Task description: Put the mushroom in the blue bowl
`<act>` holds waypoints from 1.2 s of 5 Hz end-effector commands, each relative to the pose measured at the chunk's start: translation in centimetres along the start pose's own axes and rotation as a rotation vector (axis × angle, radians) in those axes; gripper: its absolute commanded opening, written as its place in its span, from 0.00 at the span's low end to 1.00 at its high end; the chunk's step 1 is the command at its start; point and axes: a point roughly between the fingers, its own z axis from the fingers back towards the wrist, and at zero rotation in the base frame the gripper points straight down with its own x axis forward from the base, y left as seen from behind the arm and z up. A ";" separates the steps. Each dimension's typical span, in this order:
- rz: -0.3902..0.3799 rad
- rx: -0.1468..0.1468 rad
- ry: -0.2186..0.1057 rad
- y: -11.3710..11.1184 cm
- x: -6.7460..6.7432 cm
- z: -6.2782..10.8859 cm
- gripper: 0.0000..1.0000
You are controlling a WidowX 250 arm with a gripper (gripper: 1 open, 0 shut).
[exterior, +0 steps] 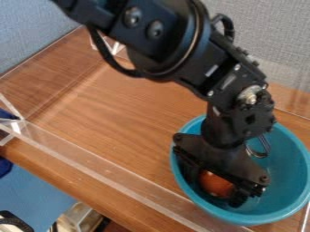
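Observation:
The blue bowl (285, 186) stands at the table's front right corner. My gripper (226, 184) points almost straight down into the bowl, its black fingers (191, 169) spread apart, so it is open. The mushroom (218, 185) shows as an orange-brown cap between the fingers, low in the bowl near its front wall. No gap shows between the cap and the fingers. Its stem is hidden. The black arm (182, 45) reaches in from the upper left and covers the bowl's far left rim.
The bowl sits on a brown wooden table (97, 91). A clear plastic wall (97, 172) runs along the table's front edge, close to the bowl's left side. A blue-grey wall (31, 23) stands behind. A black cable loops beside the arm.

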 end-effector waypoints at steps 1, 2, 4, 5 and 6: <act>-0.006 -0.017 -0.043 -0.3 0.5 1.2 1.00; -0.003 -0.017 -0.048 -0.3 0.6 1.4 1.00; 0.008 -0.017 -0.058 0.1 1.1 1.6 1.00; 0.013 -0.019 -0.064 0.3 1.4 1.8 1.00; 0.018 -0.020 -0.070 0.5 1.7 2.1 1.00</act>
